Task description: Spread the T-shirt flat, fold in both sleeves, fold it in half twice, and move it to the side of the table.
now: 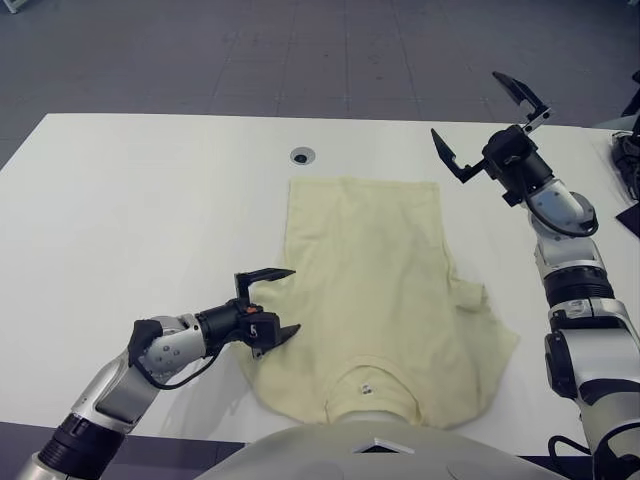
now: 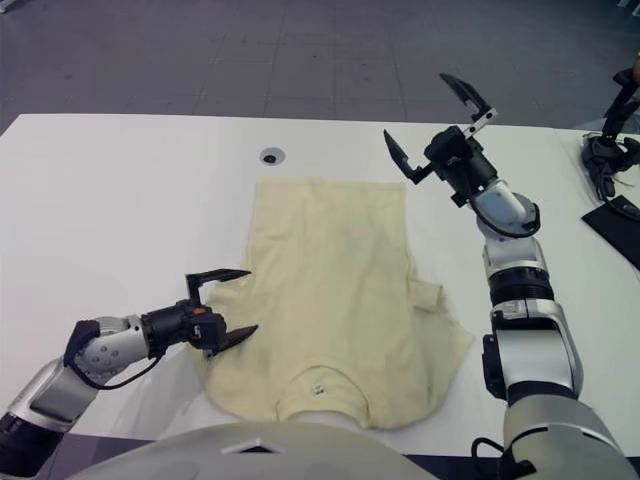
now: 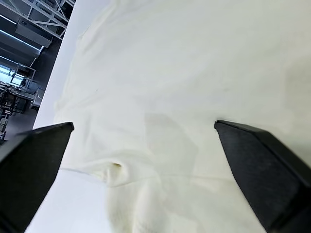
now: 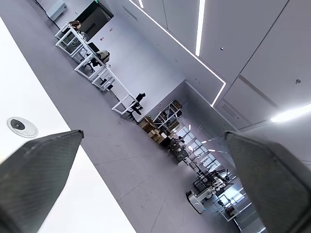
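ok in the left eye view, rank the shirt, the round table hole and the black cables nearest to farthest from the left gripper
1. shirt, right at the left gripper, mid-table
2. round table hole, past the shirt's far hem
3. black cables, at the far right edge

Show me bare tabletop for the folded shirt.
Widest: the white table between its left edge and the pale yellow T-shirt, beyond the left gripper. Also the far strip around the round grey grommet. Crowded: the right side, with the right gripper and black gear.
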`<state>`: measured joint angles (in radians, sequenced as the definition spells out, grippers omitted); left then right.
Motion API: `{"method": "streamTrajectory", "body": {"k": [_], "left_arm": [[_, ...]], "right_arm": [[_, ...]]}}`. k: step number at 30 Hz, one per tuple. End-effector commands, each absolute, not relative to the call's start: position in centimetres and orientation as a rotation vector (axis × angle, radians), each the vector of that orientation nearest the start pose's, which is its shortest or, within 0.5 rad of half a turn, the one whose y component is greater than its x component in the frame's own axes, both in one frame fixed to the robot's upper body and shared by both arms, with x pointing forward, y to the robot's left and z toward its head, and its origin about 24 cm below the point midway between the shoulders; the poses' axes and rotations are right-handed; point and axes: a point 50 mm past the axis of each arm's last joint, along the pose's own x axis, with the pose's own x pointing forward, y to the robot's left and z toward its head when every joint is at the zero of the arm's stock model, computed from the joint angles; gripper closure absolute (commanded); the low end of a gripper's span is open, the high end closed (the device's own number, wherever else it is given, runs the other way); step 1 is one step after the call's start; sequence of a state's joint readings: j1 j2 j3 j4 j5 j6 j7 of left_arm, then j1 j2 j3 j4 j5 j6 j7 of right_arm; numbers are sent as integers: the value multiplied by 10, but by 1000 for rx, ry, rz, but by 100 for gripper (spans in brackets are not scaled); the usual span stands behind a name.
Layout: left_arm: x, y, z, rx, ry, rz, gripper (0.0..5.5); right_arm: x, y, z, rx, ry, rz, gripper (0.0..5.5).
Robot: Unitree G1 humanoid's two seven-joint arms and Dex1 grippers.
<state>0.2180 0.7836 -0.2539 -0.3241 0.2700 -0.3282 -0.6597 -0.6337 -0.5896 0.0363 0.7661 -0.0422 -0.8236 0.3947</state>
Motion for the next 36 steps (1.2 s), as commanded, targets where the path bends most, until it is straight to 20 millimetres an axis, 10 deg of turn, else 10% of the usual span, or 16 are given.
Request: {"method": "streamTrajectory", "body": {"k": [1,10,18,31,36], "left_arm": [[164,176,51,1042,77,-1195,11],[185,175,92,967,-122,-958,11],[157,179,142,415,-113,-812,11],[138,209,70,-306,248,35,11],[117,201,66,-397,285,36,11]], "right_arm": [[337,-232,161,-753,-573,406,10],[335,-230,159,-752,-578,407,10],[329,-234,160,-741,-589,389,10],[318,-239,149,-738,-565,355,10],[319,-238,153,-745,-574,353,10]]}}
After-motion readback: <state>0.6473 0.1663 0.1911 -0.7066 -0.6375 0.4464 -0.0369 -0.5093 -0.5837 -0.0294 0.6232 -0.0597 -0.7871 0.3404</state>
